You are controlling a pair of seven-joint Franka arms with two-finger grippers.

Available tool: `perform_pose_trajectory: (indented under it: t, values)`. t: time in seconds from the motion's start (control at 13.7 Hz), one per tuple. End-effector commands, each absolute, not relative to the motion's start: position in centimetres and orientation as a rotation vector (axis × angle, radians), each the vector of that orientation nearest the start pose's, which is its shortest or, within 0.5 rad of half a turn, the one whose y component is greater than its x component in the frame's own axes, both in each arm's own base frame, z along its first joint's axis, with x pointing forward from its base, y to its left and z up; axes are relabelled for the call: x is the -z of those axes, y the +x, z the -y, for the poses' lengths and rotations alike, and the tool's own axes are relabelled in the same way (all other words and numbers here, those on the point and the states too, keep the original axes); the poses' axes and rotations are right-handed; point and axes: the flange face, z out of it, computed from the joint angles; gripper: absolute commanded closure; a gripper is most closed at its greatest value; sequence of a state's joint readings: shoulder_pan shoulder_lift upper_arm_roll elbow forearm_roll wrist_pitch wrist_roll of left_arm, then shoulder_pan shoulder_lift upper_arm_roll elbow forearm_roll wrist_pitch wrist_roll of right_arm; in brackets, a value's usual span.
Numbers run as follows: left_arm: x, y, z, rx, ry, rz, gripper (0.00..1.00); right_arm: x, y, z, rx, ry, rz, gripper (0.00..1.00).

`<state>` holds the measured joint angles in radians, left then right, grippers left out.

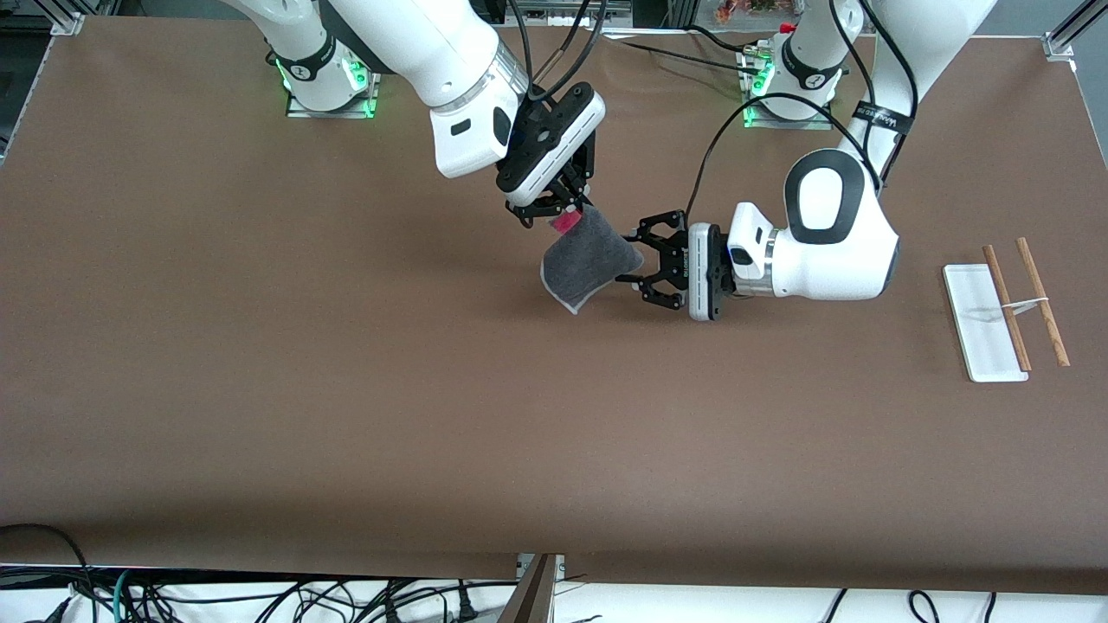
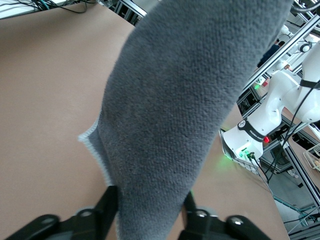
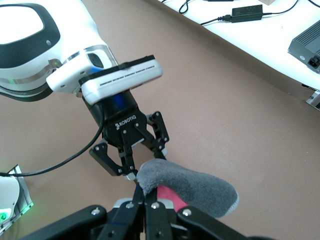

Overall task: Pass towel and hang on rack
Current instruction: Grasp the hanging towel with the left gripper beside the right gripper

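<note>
My right gripper (image 1: 558,210) is shut on the dark grey towel (image 1: 589,264) at the corner with the red tag, and holds it hanging over the middle of the table. My left gripper (image 1: 639,266) is open. It reaches in level from the left arm's end, with its fingers on either side of the towel's free edge. In the left wrist view the towel (image 2: 185,100) fills the gap between the fingers (image 2: 107,200). The right wrist view shows my right gripper (image 3: 144,197) pinching the towel (image 3: 195,185), with the left gripper (image 3: 142,167) spread around its tip. The rack (image 1: 1008,303) stands toward the left arm's end.
The rack's white base (image 1: 978,324) lies flat, with two brown rods (image 1: 1043,303) joined by a metal clip. Cables hang past the table edge nearest the front camera. The brown table top (image 1: 346,389) is bare around the grippers.
</note>
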<state>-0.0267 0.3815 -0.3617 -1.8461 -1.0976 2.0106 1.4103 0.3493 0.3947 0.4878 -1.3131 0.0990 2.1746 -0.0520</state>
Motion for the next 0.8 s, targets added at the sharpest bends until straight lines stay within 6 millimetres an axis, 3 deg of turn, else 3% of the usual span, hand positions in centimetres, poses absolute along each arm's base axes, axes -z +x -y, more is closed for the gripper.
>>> perform_pose_trajectory:
  t: [0.0, 0.51, 0.59, 0.73]
  values:
    - [-35.38, 56.72, 27.6, -0.443, 1.731, 1.153, 1.0, -59.91, 52.1, -48.3, 0.504, -2.438, 0.986, 1.0]
    - [-35.58, 56.97, 27.36, -0.451, 1.733, 1.151, 1.0, -59.76, 52.24, -48.08, 0.492, -2.445, 0.987, 1.0]
    - [-35.67, 57.01, 27.27, -0.453, 1.733, 1.151, 1.0, -59.76, 52.38, -47.92, 0.493, -2.447, 0.983, 0.87]
    - [-36.22, 57.15, 27.19, -0.463, 1.735, 1.155, 1.0, -59.68, 52.66, -47.63, 0.495, -2.451, 0.976, 0.02]
